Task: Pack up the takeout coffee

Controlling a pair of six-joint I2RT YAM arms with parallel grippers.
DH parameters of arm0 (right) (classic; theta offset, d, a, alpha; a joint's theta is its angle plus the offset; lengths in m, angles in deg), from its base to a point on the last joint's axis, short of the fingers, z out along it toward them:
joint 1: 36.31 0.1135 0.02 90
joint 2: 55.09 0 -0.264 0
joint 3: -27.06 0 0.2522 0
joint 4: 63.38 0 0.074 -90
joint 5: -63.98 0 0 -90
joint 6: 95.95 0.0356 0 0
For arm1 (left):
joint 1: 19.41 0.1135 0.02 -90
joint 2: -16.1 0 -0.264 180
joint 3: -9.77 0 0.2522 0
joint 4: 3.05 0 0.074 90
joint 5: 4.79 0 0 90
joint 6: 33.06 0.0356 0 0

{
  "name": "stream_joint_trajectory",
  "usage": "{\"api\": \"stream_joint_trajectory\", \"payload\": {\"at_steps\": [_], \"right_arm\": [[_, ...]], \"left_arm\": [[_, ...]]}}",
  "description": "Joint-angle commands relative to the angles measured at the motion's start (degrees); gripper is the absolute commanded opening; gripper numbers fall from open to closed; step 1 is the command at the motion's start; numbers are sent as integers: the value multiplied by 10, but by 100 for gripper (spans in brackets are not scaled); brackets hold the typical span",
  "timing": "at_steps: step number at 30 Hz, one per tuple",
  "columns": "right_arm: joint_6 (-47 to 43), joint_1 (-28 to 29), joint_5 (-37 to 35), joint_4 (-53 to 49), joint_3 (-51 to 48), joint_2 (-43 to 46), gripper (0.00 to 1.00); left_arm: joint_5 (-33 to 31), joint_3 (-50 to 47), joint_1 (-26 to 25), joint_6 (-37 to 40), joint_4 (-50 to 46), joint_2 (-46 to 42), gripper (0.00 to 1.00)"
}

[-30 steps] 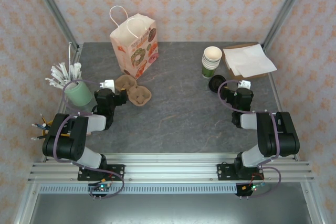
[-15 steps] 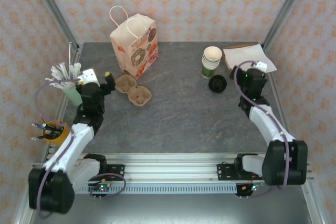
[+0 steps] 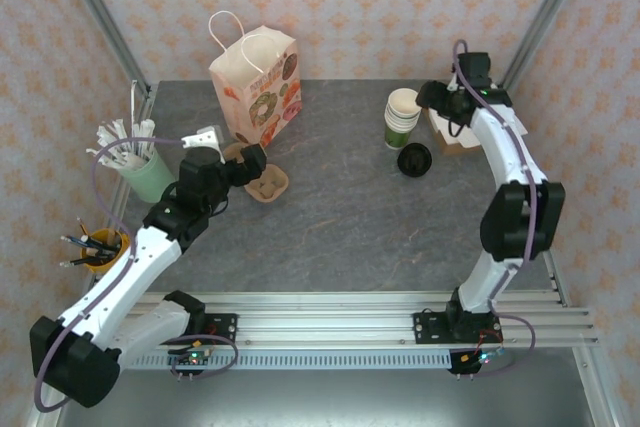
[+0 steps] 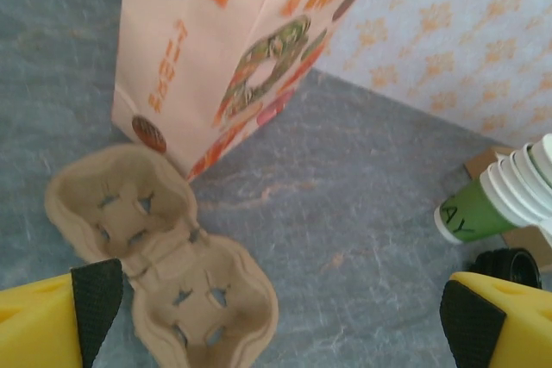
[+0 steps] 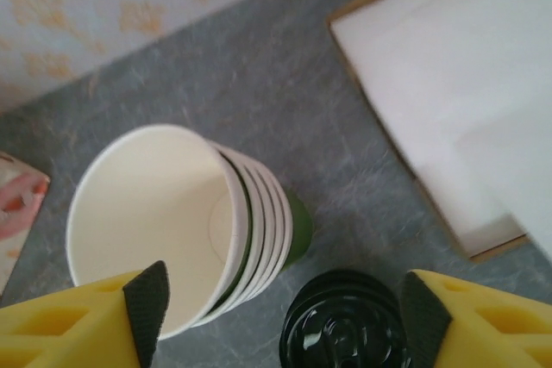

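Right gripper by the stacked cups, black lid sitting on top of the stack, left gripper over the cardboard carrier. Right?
No. The black lid lies beside the stacked cups, not on top of them, as the right wrist view shows. The rest is right.

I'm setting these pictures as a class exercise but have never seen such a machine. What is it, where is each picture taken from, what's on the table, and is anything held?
Two robot arms are bolted at the table's near edge. One picture looks down from above and behind them; the other two come from wrist cameras, yellow fingers at the edges. On the table are a paper bag, a cup carrier, a stack of green cups, a black lid, white sheets and a mint cup of sticks. The left gripper hovers open above the carrier, the right gripper open by the stack. Nothing is held.
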Motion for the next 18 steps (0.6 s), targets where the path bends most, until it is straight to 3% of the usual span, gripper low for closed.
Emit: {"api": "stream_joint_trajectory", "payload": {"at_steps": [1,8,18], "right_arm": [[-4,12,-28,-107,72,-28,69],[-12,26,-41,-138,138,-81,47],[-18,40,-55,-181,232,-153,33]], "left_arm": [[24,11,-1,-41,-1,21,100],[21,42,-1,-41,-42,74,100],[91,98,-1,14,-91,141,100]]}}
